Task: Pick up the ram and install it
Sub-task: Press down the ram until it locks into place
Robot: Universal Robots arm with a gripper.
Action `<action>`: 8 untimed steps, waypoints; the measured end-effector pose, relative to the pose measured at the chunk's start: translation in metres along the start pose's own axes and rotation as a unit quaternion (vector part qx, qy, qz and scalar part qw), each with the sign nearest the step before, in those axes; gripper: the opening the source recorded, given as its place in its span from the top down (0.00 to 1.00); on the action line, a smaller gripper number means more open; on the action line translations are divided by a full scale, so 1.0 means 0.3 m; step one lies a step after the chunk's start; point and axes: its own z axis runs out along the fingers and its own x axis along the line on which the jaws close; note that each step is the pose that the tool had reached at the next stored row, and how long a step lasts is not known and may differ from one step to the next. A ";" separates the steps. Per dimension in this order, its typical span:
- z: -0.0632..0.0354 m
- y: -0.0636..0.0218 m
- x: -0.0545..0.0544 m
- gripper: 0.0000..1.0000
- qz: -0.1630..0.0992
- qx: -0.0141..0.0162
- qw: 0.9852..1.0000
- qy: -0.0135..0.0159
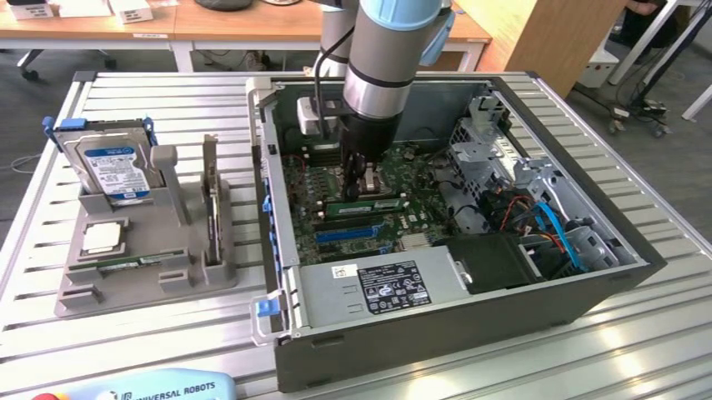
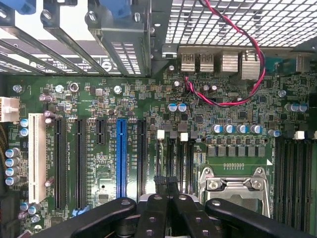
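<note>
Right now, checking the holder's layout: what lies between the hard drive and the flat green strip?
A square silver chip, on the grey holder, seen in the exterior view.

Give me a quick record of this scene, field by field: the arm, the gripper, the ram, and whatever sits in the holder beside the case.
arm: reaches down into the open computer case
gripper: shut, low over the motherboard, next to the processor socket
ram: green strip on the motherboard just under the gripper; contact cannot be told
holder: grey, to the exterior view's left of the case
hard drive: blue-labelled, standing on edge in the holder
processor chip: flat in the holder
</note>
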 end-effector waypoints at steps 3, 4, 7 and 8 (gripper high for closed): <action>0.003 0.000 0.000 0.90 0.000 0.000 1.000 0.000; 0.003 0.000 0.000 0.90 0.000 0.000 1.000 0.000; 0.003 0.000 0.000 0.90 0.000 0.000 1.000 0.000; 0.004 0.000 0.000 0.90 0.000 0.000 1.000 0.000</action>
